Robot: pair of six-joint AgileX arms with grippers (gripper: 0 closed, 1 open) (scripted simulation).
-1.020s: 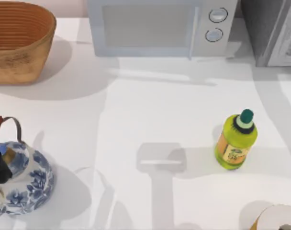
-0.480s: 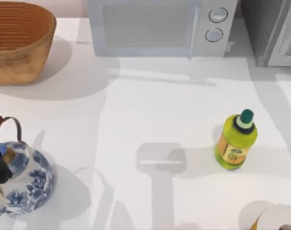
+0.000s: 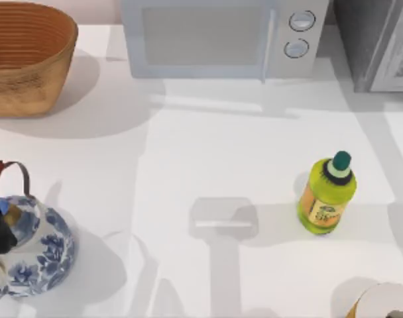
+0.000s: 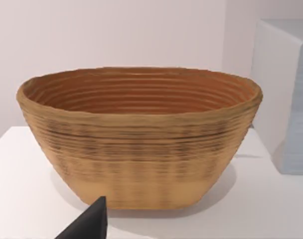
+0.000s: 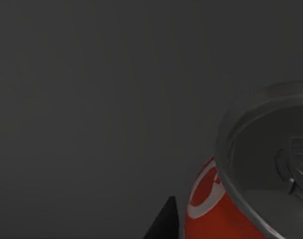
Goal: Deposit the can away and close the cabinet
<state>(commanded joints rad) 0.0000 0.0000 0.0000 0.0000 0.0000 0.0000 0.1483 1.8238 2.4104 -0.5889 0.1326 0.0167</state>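
- The can (image 5: 226, 209) is red with a white mark and a silver top. In the right wrist view it sits very close to the camera against a dark grey surface, which I judge to be the cabinet (image 3: 377, 43) interior at the table's far right corner.
- Handling, as a judgement: a thin-walled metal can is light, stiff enough along its height but easy to dent at the side, and smooth — so it wants a moderate squeeze across the middle of the body, not at the rim.
- Right gripper: a dark fingertip (image 5: 164, 224) shows just beside the can's wall, but whether the fingers press the can or stand off it I cannot tell — the jaws' spread is hidden.
- Left gripper: a dark fingertip (image 4: 89, 224) shows in the left wrist view, facing the woven basket (image 4: 139, 134); its opening cannot be told either, and it appears idle near the table's left edge, by the blue-and-white teapot (image 3: 29, 248).
- The green bottle (image 3: 327, 195) stands upright, well apart from the cabinet.
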